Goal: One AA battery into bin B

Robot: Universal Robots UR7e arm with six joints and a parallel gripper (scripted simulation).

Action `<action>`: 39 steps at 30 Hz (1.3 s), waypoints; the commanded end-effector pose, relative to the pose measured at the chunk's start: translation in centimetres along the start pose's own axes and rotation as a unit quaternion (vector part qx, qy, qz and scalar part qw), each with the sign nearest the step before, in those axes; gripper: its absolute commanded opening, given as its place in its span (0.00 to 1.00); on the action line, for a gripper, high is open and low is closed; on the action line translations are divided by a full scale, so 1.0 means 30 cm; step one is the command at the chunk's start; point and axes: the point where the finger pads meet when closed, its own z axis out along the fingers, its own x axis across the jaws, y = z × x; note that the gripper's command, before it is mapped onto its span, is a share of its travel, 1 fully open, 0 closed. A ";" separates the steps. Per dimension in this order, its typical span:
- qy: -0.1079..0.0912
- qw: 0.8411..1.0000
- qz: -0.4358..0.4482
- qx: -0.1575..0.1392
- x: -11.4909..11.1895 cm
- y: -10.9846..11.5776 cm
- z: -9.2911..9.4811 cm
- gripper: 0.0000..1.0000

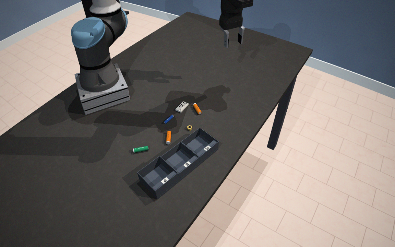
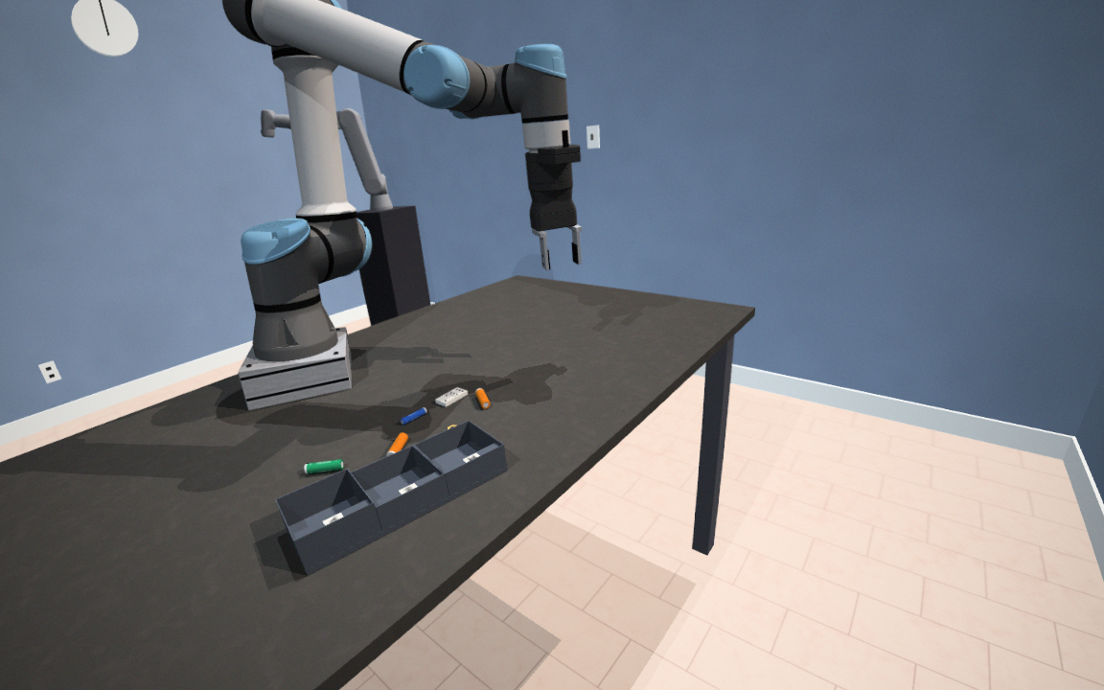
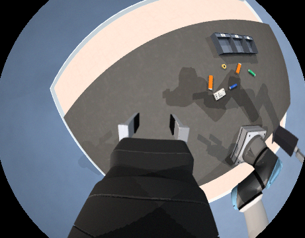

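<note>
1. Three dark grey bins stand in one row, touching each other, near the front edge of the table (image 1: 254, 70). Each has a small white label on its front wall. The middle bin (image 1: 182, 159) is marked B; the bin at one end (image 1: 157, 176) is marked P. The label on the third bin (image 1: 200, 143) looks like an H, but I cannot read it with certainty. All three are hollow inside.
2. Four batteries lie on the table behind the bins: an orange battery (image 1: 168, 137) just beside the bins, a second orange battery (image 1: 197, 108), a green battery (image 1: 140, 149) with pale writing too small to read, and a thinner blue battery (image 1: 168, 118).
3. A white domino (image 1: 181, 106) with black dots lies just beside the second orange battery. A small brass nut (image 1: 189, 127) lies near the corner of the third bin.
4. The gripper (image 1: 232, 39) hangs high above the far part of the table, well apart from all the things. Its fingers are spread fully and nothing is between them.
5. The arm's grey base (image 1: 120, 96) is mounted on the table.
6. The table top is dark, almost black, with thin dark legs. The floor has pale beige tiles; the walls are blue with a light skirting. A round white clock (image 2: 104, 27) hangs on the wall.
</note>
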 end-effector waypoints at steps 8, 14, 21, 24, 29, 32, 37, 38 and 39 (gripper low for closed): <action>-0.001 1.000 0.000 0.000 -0.001 0.000 -0.002 1.00; -0.001 1.000 0.000 0.000 -0.001 0.000 -0.002 1.00; -0.001 1.000 0.000 0.000 -0.003 0.004 -0.058 0.31; -0.001 0.999 0.050 0.003 0.034 -0.033 -0.056 0.31; -0.002 0.992 0.122 0.006 0.089 -0.095 -0.060 0.31; -0.002 0.989 0.147 0.007 0.109 -0.114 -0.063 0.31; -0.002 0.978 0.207 0.009 0.158 -0.156 -0.070 0.31; -0.003 0.974 0.225 0.010 0.179 -0.174 -0.073 0.31; -0.003 0.971 0.237 0.011 0.186 -0.179 -0.074 0.31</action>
